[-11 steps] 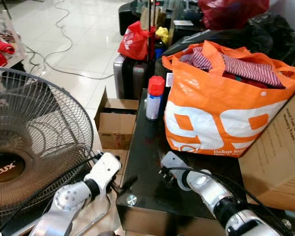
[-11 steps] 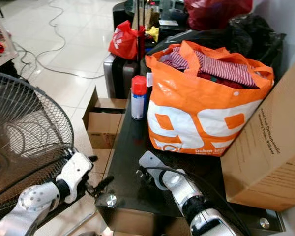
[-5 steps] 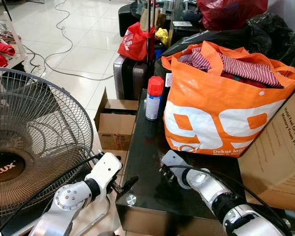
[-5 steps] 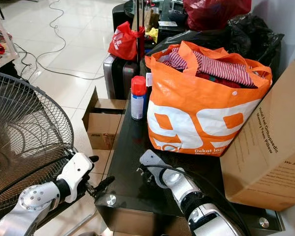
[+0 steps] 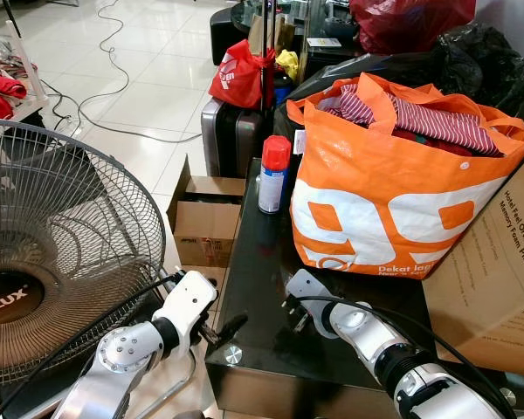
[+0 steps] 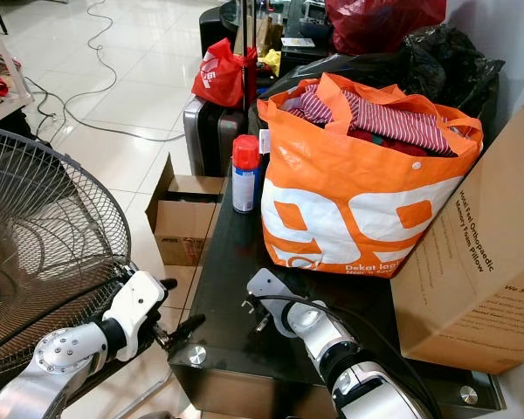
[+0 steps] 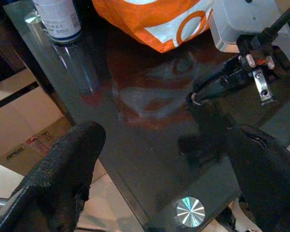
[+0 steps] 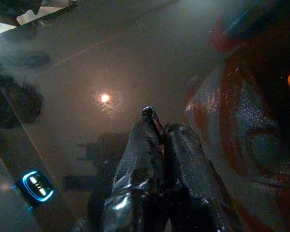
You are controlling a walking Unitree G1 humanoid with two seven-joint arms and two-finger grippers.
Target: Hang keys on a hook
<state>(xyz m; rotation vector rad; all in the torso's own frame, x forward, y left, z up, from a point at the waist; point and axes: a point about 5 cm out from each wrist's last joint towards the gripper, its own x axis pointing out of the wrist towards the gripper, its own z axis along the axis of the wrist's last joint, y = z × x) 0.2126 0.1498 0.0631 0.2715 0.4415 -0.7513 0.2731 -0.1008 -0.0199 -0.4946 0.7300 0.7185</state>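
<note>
- Left eye view: a black glass table (image 5: 262, 288) is seen carrying a red-capped spray can (image 5: 273, 175) at its far left edge and an orange shopping bag (image 5: 400, 183) stuffed with striped clothes toward its far right. A cardboard box (image 5: 498, 271) stands at the table's right side, and a standing fan (image 5: 61, 253) is seen off its left edge. The right gripper (image 5: 290, 312) is held low over the near middle of the table; the left gripper (image 5: 223, 330) is held just off the near left corner.
- Right eye view: the same layout is shown, with the right gripper (image 6: 260, 321) over the near part of the glass and the bag behind it.
- Left wrist view: the left gripper's two black fingers (image 7: 63, 179) are seen spread wide apart, with nothing between them, over the table's near left corner by a round metal fitting (image 7: 190, 211). The right gripper (image 7: 217, 87) is seen beyond them, pinched together over the glass.
- Right wrist view: the right gripper's fingers (image 8: 140, 150) are pressed together, and a small dark piece (image 8: 152, 117), tinged red, is seen sticking out from between their tips. Whether it is the keys cannot be told; it is held just above the dark glass, near the bag's orange reflection.
</note>
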